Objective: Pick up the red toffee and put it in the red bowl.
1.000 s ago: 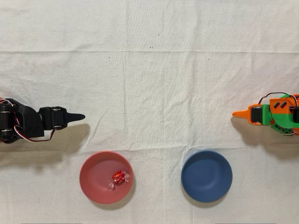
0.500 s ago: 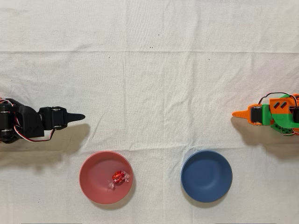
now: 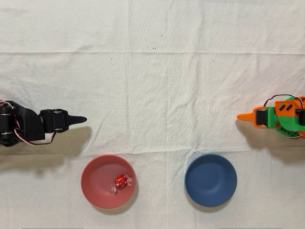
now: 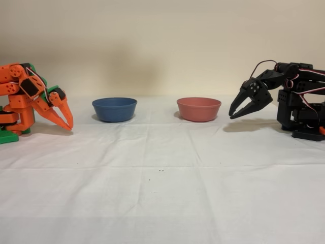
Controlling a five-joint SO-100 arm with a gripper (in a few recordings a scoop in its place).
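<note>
My pincer (image 3: 81, 119) is hanging empty, jaws slightly apart in the side view, pulled back near my base. The toffee (image 3: 121, 181) is lying inside the red bowl (image 3: 95, 183), at about five o'clock from my pincer overhead; I judge no further move is needed.

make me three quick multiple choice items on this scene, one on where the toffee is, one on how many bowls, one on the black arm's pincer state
1. Where is the red toffee?
A. on the cloth
B. in the red bowl
C. in the blue bowl

2. How many bowls stand on the cloth?
A. one
B. two
C. three

3. What state is the black arm's pincer in?
A. open, holding nothing
B. shut on the toffee
C. gripping a bowl's rim

Key: B, the overhead view shows it inside; B, one red, one blue; A, the fixed view shows the fingers apart.
</note>
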